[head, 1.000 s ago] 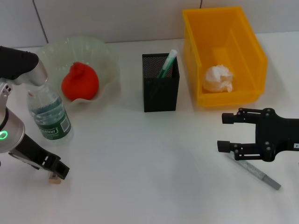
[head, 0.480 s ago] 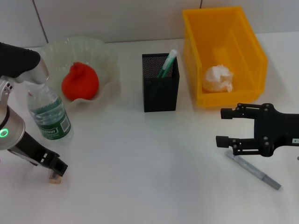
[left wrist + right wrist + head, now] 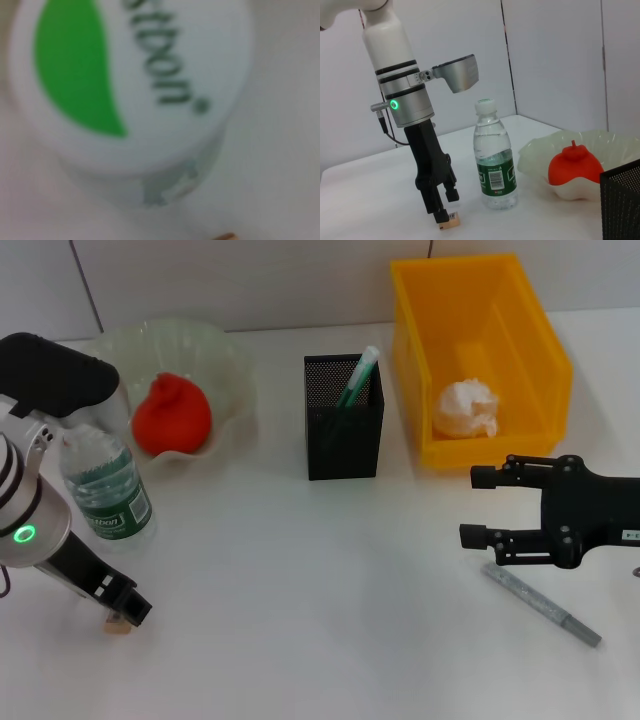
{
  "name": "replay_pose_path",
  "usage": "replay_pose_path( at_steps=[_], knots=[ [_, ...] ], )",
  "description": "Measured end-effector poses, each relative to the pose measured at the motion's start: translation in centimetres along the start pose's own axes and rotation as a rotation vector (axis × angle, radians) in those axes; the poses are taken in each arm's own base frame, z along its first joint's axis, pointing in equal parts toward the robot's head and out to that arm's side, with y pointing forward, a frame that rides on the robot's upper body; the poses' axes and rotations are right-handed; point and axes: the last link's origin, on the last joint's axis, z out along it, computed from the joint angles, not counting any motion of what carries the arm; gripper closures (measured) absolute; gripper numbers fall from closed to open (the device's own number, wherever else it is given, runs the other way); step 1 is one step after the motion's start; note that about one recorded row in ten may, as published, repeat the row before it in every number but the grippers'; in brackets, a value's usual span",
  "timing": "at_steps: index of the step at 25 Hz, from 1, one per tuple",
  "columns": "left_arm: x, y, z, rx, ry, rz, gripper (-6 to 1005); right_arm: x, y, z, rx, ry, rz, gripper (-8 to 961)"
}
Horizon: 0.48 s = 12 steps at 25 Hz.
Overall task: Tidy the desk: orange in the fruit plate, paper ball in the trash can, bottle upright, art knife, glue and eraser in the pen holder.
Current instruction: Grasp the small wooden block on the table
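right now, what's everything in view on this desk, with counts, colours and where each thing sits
fruit plate: 1, pale translucent green, back left of the desk
orange: 1, orange-red, in the fruit plate
bottle: 1, clear with green label, upright, front of the plate
eraser: 1, tan, on the desk at the left gripper's tip
pen holder: 1, black mesh, centre back
glue: 1, green and white, standing in the pen holder
trash can: 1, yellow bin, back right
paper ball: 1, white, inside the trash can
art knife: 1, grey, lying on the desk front right
left gripper: 1, black, down at the eraser
right gripper: 1, black, open, above the art knife's end
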Motion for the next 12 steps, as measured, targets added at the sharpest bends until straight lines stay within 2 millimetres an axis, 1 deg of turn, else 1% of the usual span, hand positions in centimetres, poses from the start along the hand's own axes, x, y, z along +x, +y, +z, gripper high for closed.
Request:
replay_pose_path(
  at_steps=[12],
  knots=[
    [0.18,0.45,0.01,0.007,-0.003,0.028,302,-0.18,-0.10,0.12,-0.003,0.000,-0.002,189]
  ],
)
